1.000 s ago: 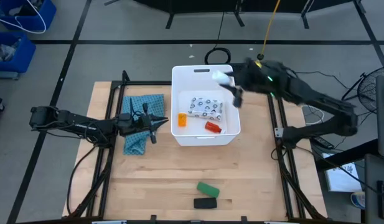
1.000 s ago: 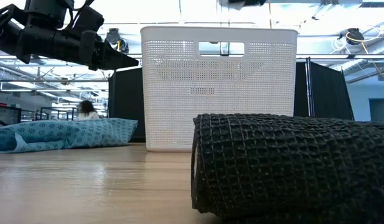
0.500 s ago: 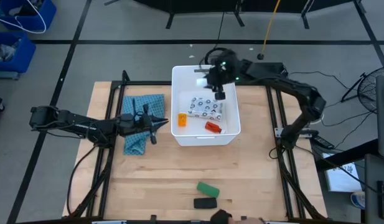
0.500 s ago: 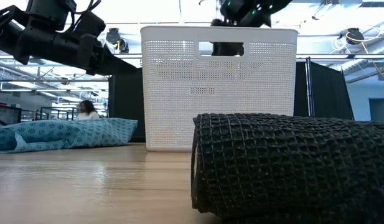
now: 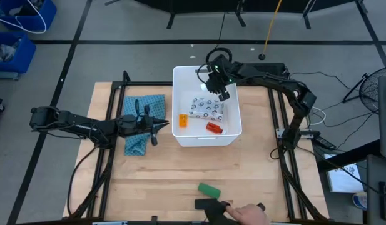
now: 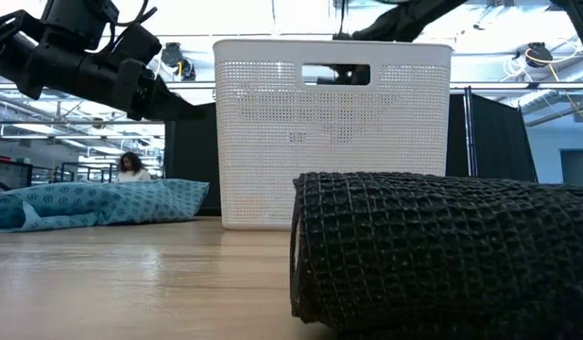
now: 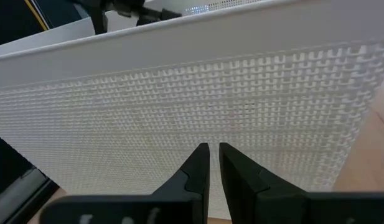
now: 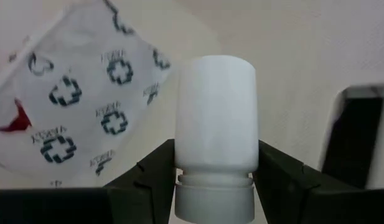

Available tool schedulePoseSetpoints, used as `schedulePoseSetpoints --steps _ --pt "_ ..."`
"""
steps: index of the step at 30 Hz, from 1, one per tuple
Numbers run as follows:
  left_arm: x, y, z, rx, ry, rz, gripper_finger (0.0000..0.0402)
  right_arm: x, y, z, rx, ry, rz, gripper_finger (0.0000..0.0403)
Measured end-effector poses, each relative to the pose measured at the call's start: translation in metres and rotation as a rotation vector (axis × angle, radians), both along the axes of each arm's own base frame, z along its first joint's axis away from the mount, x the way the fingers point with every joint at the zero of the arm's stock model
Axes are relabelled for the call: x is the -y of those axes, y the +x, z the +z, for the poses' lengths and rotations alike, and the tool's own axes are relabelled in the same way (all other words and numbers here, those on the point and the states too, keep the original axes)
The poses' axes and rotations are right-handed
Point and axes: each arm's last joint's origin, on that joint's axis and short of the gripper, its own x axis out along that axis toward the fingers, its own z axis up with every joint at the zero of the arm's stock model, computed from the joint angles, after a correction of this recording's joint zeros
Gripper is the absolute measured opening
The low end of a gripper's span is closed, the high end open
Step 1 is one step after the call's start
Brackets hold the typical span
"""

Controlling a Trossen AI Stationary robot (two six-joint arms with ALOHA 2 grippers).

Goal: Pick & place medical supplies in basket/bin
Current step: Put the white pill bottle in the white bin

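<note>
The white tub [image 5: 177,134] stands mid-table. In it lie the flat white dark-dotted packet [image 5: 207,107], the small orange bottle [image 5: 182,120] and the red white-capped bottle [image 5: 214,127]. My right gripper [image 5: 220,91] reaches down into the tub's far part, shut on a white cylinder [image 8: 215,118], the white roll. My left gripper [image 5: 157,124] is shut and empty, level beside the tub's left wall [image 7: 198,99], over the teal cloth [image 5: 142,109]. The green block [image 5: 209,189] and the black bar [image 5: 206,204] lie flat near the table's near edge. My right gripper pinches the white cylinder by its two sides near its ridged end [image 8: 215,182], between the two fingers [image 8: 155,167]. The fingers come slanting down from the far right and lie along it. Its free end sticks out past the fingertips, beside the packet [image 8: 73,106].
A person's hand [image 5: 248,214] reaches in over the near edge beside the black bar. In the low view a black mesh-covered thing [image 6: 442,250] fills the foreground before the tub [image 6: 333,132]. Black frame rails run along the table's left and right sides.
My right gripper has carried the white cylinder from above the tub's far right part down and a little toward the table's left, into the tub's far part. A person's hand has come in at the near edge by the black bar.
</note>
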Motion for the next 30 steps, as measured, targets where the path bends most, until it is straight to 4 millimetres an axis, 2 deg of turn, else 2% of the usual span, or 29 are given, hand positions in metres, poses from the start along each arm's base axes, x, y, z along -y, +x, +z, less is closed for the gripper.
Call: schedulePoseSetpoints --steps 7,19,25,30 --pt "0.0 0.0 -0.001 -0.016 0.019 -0.003 0.0042 0.015 0.002 -0.029 -0.054 0.093 -0.087 0.0169" --pt "-0.007 -0.001 -0.001 -0.028 0.055 0.028 0.0042 0.023 0.012 -0.085 -0.172 0.205 -0.145 0.0173" --pt "-0.011 -0.001 -0.001 -0.029 0.049 0.046 0.0042 0.025 0.014 -0.09 -0.172 0.211 -0.153 0.0179" --pt "-0.011 -0.002 -0.001 -0.032 0.05 0.048 0.0042 0.023 0.012 -0.078 -0.14 0.197 -0.171 0.0212"
